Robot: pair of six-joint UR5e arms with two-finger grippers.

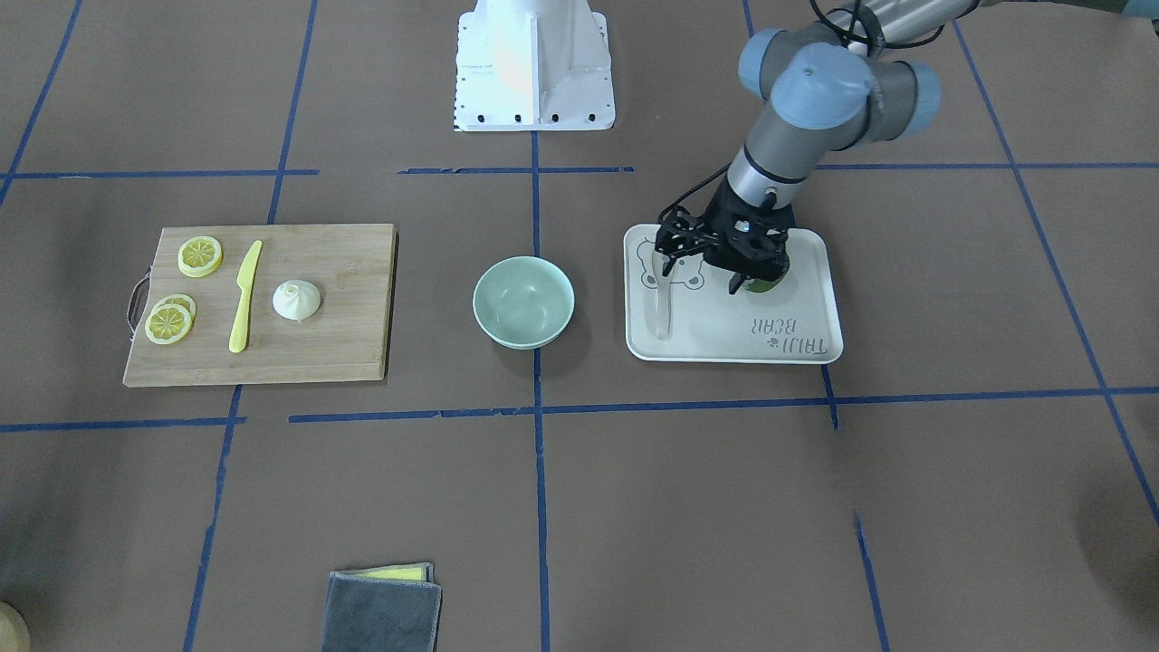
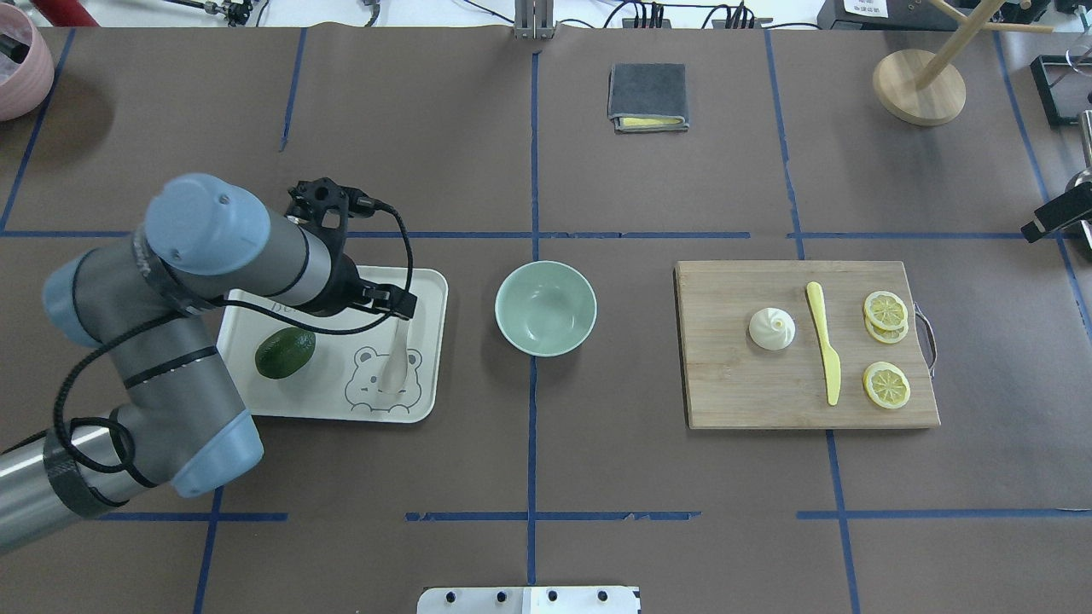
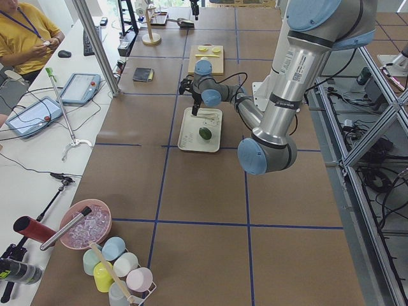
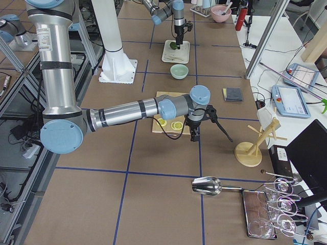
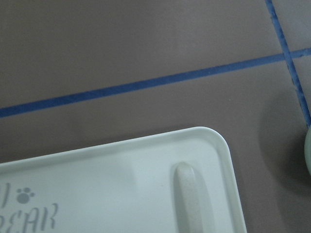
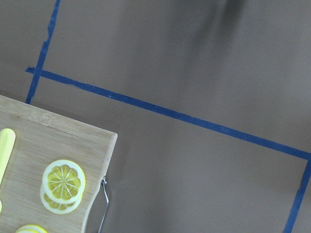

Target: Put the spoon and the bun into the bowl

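The off-white spoon (image 1: 659,306) lies on the white bear tray (image 1: 797,349), scoop toward the tray's front in the overhead view (image 2: 394,358). My left gripper (image 1: 702,274) hangs open just above the tray's far end, one finger by the spoon's handle end, holding nothing. The left wrist view shows the handle (image 5: 192,199) and no fingers. The white bun (image 2: 771,328) sits on the wooden cutting board (image 2: 734,392). The mint-green bowl (image 2: 545,308) stands empty between tray and board. My right gripper (image 2: 1058,213) is at the table's right edge, past the board; it is open and holds nothing.
A green avocado (image 2: 285,353) lies on the tray beside the left gripper. A yellow knife (image 2: 824,354) and lemon slices (image 2: 885,309) share the board with the bun. A folded grey cloth (image 2: 647,95) and a wooden stand (image 2: 919,85) are at the far side.
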